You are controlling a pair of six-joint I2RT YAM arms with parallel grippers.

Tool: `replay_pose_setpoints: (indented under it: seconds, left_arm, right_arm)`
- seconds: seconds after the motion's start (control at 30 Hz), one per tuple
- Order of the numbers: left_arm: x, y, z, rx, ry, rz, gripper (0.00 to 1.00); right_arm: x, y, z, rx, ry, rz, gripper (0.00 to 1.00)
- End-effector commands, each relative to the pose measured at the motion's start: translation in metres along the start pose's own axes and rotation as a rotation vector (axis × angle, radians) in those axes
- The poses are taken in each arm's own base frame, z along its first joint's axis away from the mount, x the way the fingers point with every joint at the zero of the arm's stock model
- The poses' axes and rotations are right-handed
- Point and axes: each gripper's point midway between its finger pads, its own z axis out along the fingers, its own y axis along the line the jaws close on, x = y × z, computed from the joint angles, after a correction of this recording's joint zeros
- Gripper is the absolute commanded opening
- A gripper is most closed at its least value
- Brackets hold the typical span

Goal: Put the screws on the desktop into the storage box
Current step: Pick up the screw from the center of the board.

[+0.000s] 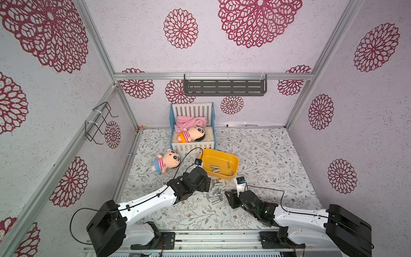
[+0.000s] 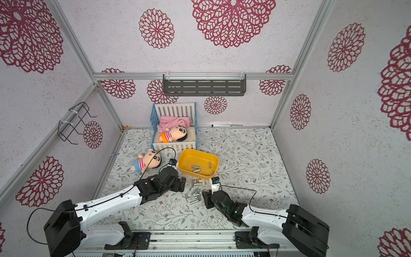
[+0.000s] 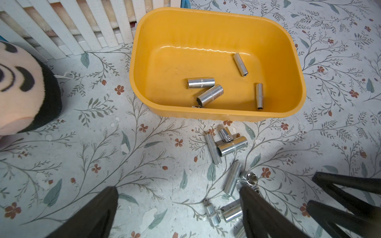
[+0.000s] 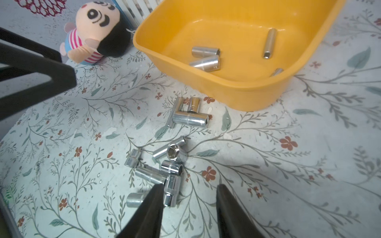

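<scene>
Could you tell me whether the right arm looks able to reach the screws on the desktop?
Probably yes: the right gripper hangs half open right at the nearer cluster of screws, with nothing standing between them. The left gripper, wide open, hovers close beside them.

Both top views look from high above the near edge, tilted down toward the far wall. From well back they take in the whole desktop (image 1: 278,155) as far as the crib (image 1: 193,109). The left wrist camera hangs low and close over the middle of the desktop, facing far onto the yellow box (image 3: 216,14). The right wrist camera sits just as close on the right, facing far and left. Both wrist views share the box, the loose screws (image 4: 189,119) near it and the doll (image 4: 97,37).
</scene>
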Motion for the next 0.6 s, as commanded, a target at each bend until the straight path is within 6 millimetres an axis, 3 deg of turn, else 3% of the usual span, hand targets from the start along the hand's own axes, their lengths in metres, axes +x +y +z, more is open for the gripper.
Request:
replay_pose_setpoints:
  seconds: [0.0, 0.2, 0.57]
  left_arm:
    - [-0.002, -0.008, 0.005, 0.016, 0.007, 0.017, 0.97]
    - [-0.003, -0.006, 0.006, 0.004, 0.003, 0.024, 0.97]
    - [-0.004, -0.004, 0.004, -0.002, -0.004, 0.027, 0.97]
  right_arm:
    - [-0.016, 0.019, 0.005, -0.064, -0.068, 0.05, 0.46]
    - [-0.011, 0.034, 0.025, -0.071, -0.035, 0.026, 0.45]
    - [-0.011, 0.033, 0.046, 0.017, -0.024, -0.004, 0.43]
